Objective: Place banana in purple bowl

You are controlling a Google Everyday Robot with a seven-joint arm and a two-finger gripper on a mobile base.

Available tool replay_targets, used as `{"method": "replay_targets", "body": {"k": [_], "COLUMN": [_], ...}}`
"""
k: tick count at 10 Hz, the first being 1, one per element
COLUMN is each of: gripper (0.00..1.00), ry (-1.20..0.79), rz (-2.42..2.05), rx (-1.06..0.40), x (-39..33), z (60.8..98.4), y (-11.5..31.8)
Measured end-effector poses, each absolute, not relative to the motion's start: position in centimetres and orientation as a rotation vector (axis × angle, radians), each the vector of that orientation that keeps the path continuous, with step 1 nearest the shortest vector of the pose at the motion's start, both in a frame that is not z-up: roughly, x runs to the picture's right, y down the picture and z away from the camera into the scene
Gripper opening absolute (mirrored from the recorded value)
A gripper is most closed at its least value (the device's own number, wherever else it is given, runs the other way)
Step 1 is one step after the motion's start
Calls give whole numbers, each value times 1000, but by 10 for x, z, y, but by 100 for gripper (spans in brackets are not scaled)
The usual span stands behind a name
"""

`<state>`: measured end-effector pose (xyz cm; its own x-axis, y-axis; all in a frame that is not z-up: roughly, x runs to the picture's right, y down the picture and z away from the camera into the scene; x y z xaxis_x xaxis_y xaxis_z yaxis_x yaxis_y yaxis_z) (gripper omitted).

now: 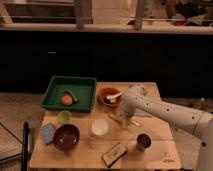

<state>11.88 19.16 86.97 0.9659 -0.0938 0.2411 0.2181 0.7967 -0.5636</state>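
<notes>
— Where is the banana (115, 119) placed?
— Just right of the cup (99, 128), at the gripper (121, 118); whether it is held cannot be told.
— And the purple bowl (66, 137)?
— It is found leftward, past the cup.

The end effector (122, 115) hangs at the banana (115, 119), right of the purple bowl (66, 137).

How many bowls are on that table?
2: the purple bowl at front left, the orange-red bowl at back centre. The gripper sits beside the white cup.
</notes>
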Motion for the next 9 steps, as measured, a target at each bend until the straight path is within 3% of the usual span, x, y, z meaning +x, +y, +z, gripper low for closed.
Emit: {"method": "replay_targets", "body": {"k": [4, 5, 9], "gripper": [5, 0, 0], "ry": [-220, -227, -279], "rz": [-170, -172, -196], "rx": [-634, -625, -580], "x": [129, 131, 128], "z": [875, 870, 834], "y": [193, 188, 156]}}
